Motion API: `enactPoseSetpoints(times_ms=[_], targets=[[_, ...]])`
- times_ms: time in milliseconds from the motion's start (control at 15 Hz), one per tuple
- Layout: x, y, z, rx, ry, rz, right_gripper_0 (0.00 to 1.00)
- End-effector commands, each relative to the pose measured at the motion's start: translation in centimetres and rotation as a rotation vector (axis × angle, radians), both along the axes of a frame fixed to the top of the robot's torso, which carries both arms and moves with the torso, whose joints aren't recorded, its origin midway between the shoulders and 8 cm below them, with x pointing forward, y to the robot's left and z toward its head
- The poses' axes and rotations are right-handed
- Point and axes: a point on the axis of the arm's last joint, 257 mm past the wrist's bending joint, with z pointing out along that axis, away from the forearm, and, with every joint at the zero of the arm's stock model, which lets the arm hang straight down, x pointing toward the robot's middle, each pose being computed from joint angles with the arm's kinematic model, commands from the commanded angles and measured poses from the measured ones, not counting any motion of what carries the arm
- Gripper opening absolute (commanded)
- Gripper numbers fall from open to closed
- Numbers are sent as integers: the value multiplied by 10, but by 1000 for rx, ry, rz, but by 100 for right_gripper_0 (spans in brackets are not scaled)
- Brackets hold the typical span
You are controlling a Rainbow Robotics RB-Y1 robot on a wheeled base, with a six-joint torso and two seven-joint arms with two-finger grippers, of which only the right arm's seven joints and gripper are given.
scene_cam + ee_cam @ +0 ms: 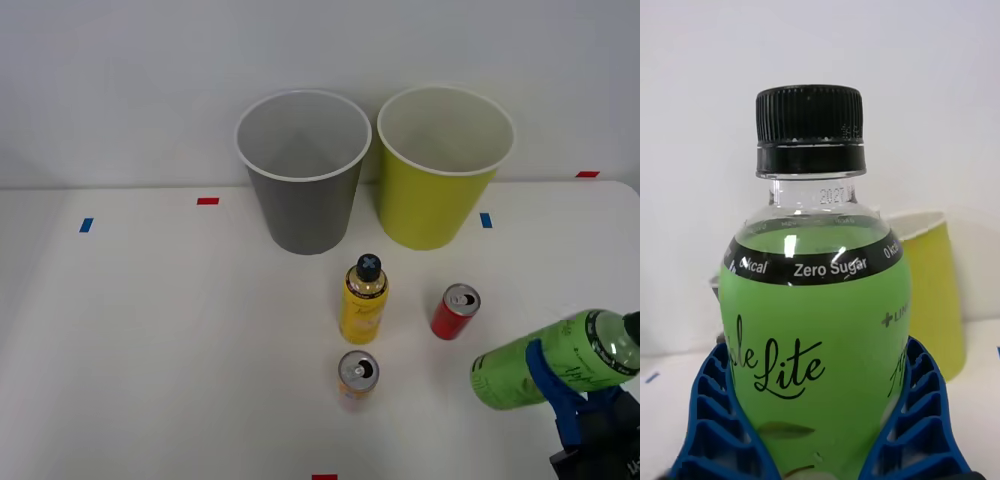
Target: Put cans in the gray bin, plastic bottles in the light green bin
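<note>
the right gripper clamps the green bottle, lifted and tilted, still well away from the light green bin. both bins look empty; yellow bottle and both cans wait on the table.

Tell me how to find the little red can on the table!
Start at the big yellow-green round paper bin standing at the back of the white table, right of the gray bin. Come straight toward the front from it to the small red metal can, standing upright with a silver pull-tab top. Its neighbours differ: a taller yellow plastic bottle with a dark cap, and an orange-yellow can.
</note>
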Motion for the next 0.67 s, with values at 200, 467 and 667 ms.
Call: enactPoseSetpoints(times_ms=[200,467,667], targets=[[30,11,91,184,-43,25,0],[71,28,124,206,-85,44,0],[98,40,147,216,-89,59,0]])
